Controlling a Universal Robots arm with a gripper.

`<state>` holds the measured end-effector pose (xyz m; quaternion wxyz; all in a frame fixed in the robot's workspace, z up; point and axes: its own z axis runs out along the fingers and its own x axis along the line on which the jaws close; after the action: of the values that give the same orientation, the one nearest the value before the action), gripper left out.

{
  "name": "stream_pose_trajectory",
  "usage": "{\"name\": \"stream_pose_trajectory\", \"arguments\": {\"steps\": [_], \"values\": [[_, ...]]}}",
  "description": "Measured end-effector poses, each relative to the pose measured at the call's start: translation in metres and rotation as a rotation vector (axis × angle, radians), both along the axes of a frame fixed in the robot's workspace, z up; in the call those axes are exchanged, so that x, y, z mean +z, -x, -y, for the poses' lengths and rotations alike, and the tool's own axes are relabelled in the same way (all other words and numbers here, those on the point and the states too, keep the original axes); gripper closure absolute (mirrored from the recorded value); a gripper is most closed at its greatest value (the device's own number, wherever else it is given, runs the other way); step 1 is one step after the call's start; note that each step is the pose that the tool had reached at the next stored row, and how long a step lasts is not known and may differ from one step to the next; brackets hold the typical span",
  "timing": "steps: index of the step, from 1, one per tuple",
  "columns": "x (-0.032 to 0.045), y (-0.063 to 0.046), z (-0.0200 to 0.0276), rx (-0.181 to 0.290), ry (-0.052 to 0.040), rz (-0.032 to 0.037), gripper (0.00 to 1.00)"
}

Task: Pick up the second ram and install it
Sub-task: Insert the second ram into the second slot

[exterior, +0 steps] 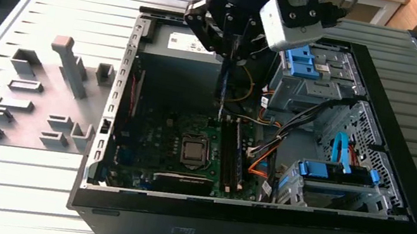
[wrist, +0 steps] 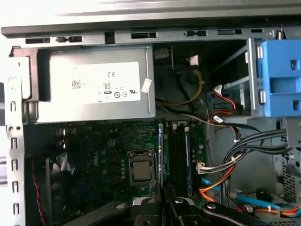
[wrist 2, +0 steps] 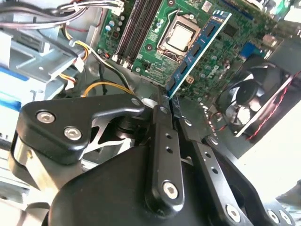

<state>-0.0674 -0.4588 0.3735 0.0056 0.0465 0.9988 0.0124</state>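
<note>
1. The black metal gripper (exterior: 229,56) hangs over the open black computer case (exterior: 241,226), which lies on a ribbed grey metal table (exterior: 8,185)
2. Its jaws are nearly closed, pinching the top end of the second ram (exterior: 223,90), a long, thin, dark blue-green memory stick; the second wrist view shows the ram (wrist 2: 197,52) clamped between the fingertips (wrist 2: 162,110)
3. The stick hangs upright, its lower end above the green motherboard (exterior: 148,139)
4. In the first wrist view the ram (wrist: 160,155) lies edge-on between the square silver processor socket (wrist: 141,170) and the long black memory sockets (wrist: 181,155)
5. Whether it touches a socket I cannot tell
6. Grey plastic tray blocks (exterior: 25,86) sit on the table, towards the exterior view's left
</note>
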Motion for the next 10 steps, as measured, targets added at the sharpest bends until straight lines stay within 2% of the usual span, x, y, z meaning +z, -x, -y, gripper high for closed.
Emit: {"name": "stream_pose_trajectory", "arguments": {"steps": [6,10], "values": [[-0.0015,0.0,0.0,-0.098,0.0003,0.0,0.86],[-0.0018,0.0001,0.0,-0.033,0.0003,0.0001,0.86]]}}
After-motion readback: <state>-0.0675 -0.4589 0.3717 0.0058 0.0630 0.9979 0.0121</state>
